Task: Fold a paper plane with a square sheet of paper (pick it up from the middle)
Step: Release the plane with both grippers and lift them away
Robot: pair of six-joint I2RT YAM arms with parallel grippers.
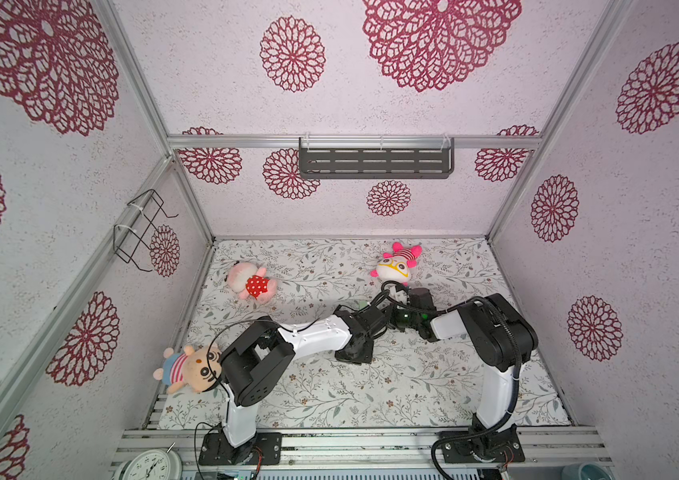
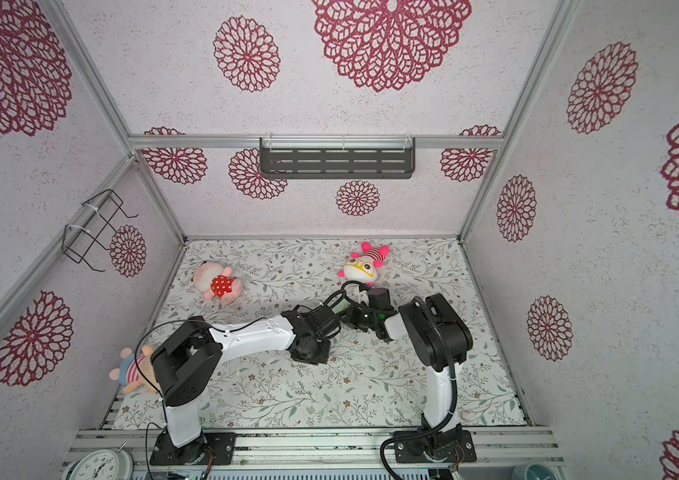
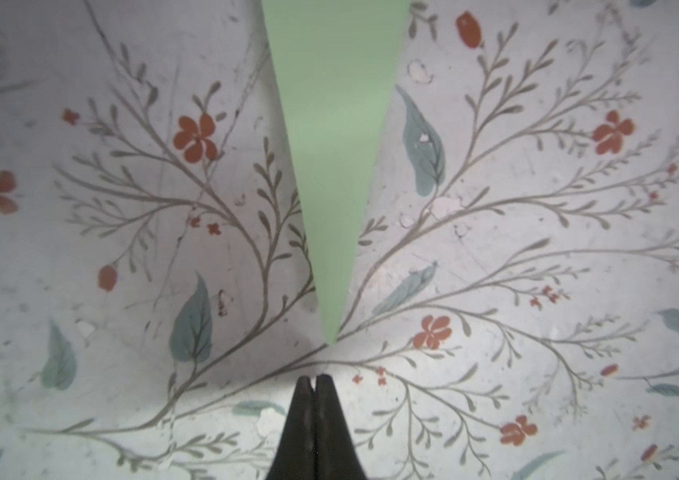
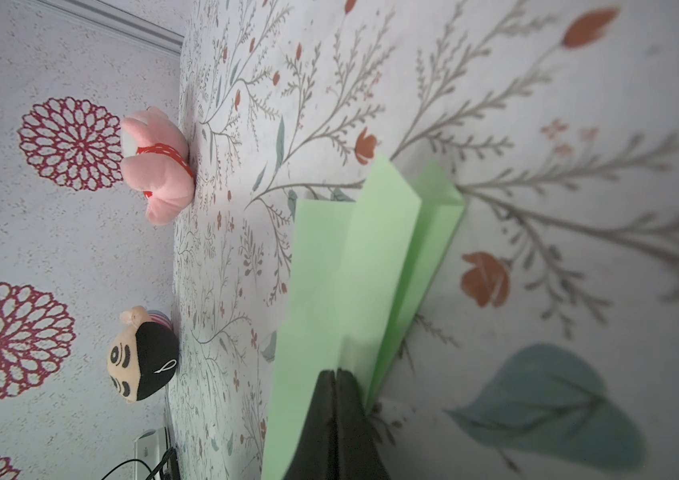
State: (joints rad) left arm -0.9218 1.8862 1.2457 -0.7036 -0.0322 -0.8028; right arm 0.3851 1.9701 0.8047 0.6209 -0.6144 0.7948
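Right wrist view: the paper plane (image 4: 354,257) is a pale green dart with a centre fold and two raised wing flaps, and one long edge rests on the floral table cover (image 4: 537,124)
Left wrist view: the same paper (image 3: 331,166) reads as a narrow wedge lying over the cover, with its sharp nose aimed at the left gripper (image 3: 315,377)
Place on table: in a top view only a sliver of green (image 2: 341,308) shows between the two wrists, around mid-table; the arms hide the rest
Grip, right: the right gripper (image 4: 335,372) is clenched, with the centre fold running into the seam of its jaws and paper showing on both sides, so it appears to pinch the plane
Grip, left: the jaws are pressed together on nothing, with the tips just short of the nose
Handling: judged very light and thin, floppy in the wings and stiffer only along the stacked folds; it is easily crumpled and smooth enough to slip
Where to hold: the layered centre fold looks best; a wing flap would likely bend or open
Surroundings: a pink plush (image 4: 154,166) and a black-haired plush (image 4: 142,361) lie well apart toward the left wall, and a plush with yellow glasses (image 1: 396,264) sits near, beyond the grippers
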